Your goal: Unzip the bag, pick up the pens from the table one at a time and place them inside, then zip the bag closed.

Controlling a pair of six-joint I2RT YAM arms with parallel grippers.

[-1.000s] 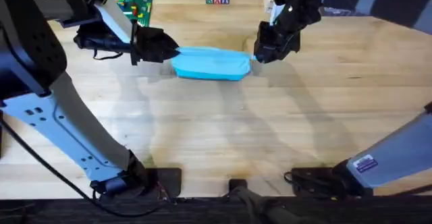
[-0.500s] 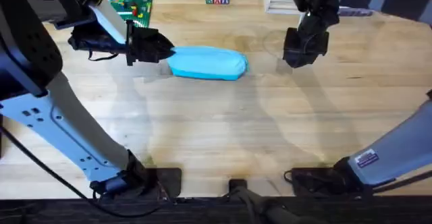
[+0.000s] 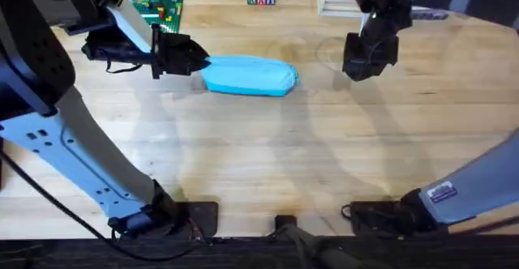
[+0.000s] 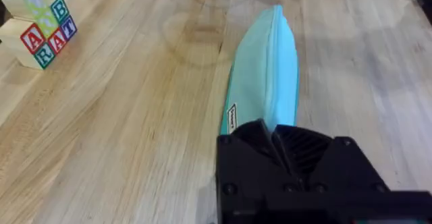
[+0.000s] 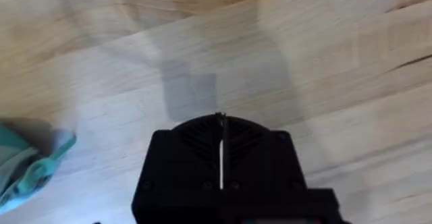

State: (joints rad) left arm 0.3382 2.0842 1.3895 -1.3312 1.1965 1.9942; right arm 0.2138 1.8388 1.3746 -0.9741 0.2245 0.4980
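The bag (image 3: pixel 249 76) lies on the table (image 3: pixel 268 155), one end pinched in the clenched left gripper (image 3: pixel 197 60). The right gripper (image 5: pixel 221 150), fingers pressed together and empty, hovers well apart.

The bag (image 3: pixel 248 75) is a light blue pouch of soft fabric, long and oval. It lies flat on the table (image 3: pixel 268 155), in the far half, a little to the left of the middle. Its long side goes from left to right. In the overhead view its top looks smooth and closed. In the left wrist view the bag (image 4: pixel 266 75) has a seam line along its upper edge, and a small label with dark print sits on its side near one end. One end of the bag (image 5: pixel 30 163), a little crumpled, also appears in the right wrist view. The table is light wood with clear grain.
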